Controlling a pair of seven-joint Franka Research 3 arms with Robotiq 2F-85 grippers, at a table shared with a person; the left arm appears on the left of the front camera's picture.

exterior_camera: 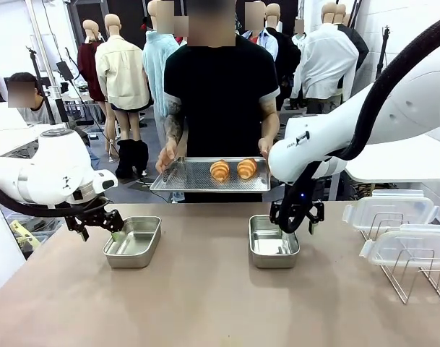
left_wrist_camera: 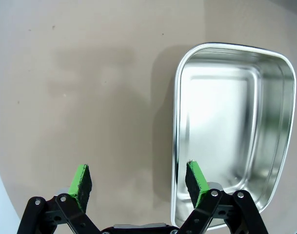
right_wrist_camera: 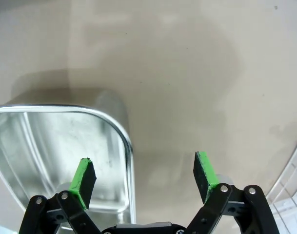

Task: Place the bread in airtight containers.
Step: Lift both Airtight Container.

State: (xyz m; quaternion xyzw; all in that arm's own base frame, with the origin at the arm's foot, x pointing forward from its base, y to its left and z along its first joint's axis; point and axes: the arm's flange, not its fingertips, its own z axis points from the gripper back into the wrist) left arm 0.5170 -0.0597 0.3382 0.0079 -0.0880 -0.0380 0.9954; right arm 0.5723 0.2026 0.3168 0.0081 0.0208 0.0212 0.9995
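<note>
Bread [exterior_camera: 220, 170] lies as two golden rolls side by side on a perforated tray [exterior_camera: 187, 177] that a person's hands [exterior_camera: 166, 157] hold level beyond the table's [exterior_camera: 205, 303] far edge, at 12 o'clock from its middle. Both steel containers sit empty on the table, the left container [exterior_camera: 129, 259] at about 10 o'clock and the right container [exterior_camera: 274, 260] at about 1 o'clock. The left gripper [exterior_camera: 100, 228] hangs at the left container's 9 o'clock side, jaws apart. In its wrist view, one pad is over the tin's rim and the other over bare table. The right gripper [exterior_camera: 297, 225] hovers at the right container's 2 o'clock corner, jaws apart and straddling the rim. Clear lids [exterior_camera: 389, 210] rest on a wire rack [exterior_camera: 415, 278] at 3 o'clock.
</note>
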